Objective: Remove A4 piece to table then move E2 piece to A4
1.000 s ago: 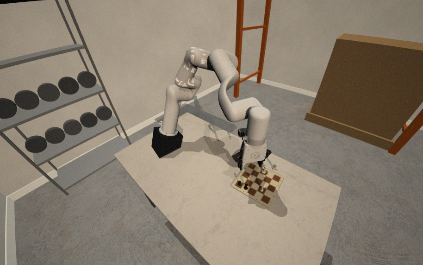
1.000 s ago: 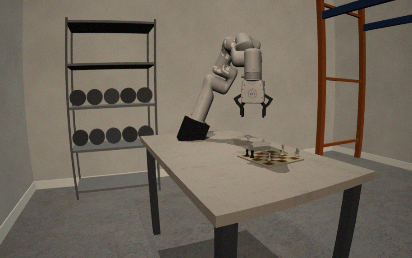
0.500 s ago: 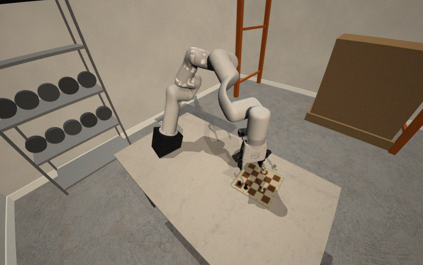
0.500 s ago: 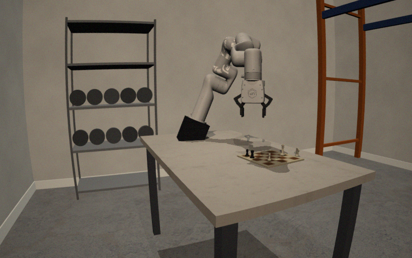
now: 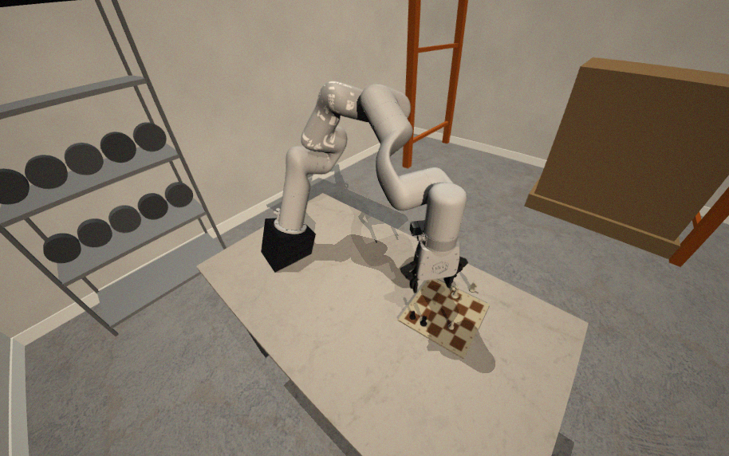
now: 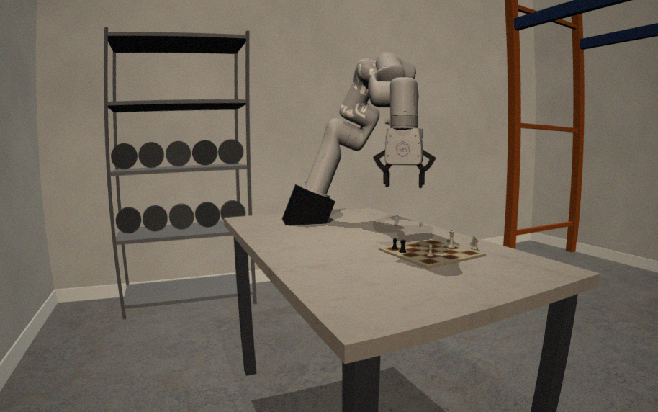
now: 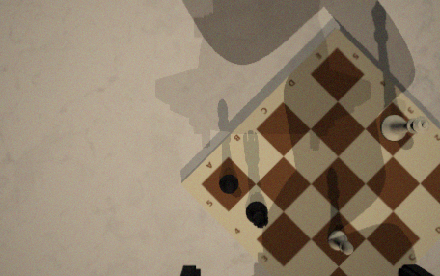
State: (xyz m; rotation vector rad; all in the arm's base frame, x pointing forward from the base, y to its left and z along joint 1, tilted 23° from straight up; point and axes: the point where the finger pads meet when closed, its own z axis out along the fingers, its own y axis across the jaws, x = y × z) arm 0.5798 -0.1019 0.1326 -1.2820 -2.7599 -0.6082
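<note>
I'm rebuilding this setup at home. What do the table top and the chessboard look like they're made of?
Table top: a thick, pale slab with faint cloudy mottling and a matte finish, most like stone or a stone-look laminate. Chessboard: a thin, flat panel of cream and reddish-brown squares with a printed letter border, probably wood or printed board; no grain shows.

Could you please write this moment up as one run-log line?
gripper: open, empty, high above chessboard | black piece on A4: upright, untouched | white piece on E3: not moved
</note>
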